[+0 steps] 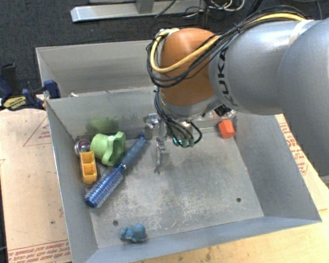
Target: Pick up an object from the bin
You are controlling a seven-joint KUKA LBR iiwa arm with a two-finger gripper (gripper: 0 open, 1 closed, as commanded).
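My gripper (pixel 161 149) hangs over the bin's middle, a little behind centre, with its thin metal fingers pointing down and close together; nothing shows between them. Just left of it lies a blue hairbrush (pixel 114 174), running diagonally, its handle end near the fingers. A light green plastic piece (pixel 109 146) rests left of the brush's handle. An orange block (pixel 226 128) lies to the gripper's right, near the bin's right wall.
A yellow block (pixel 88 166) and a small purplish thing (pixel 82 146) sit by the left wall. A small blue-grey lump (pixel 133 234) lies near the front wall. The arm's orange cover and cables stand above the gripper.
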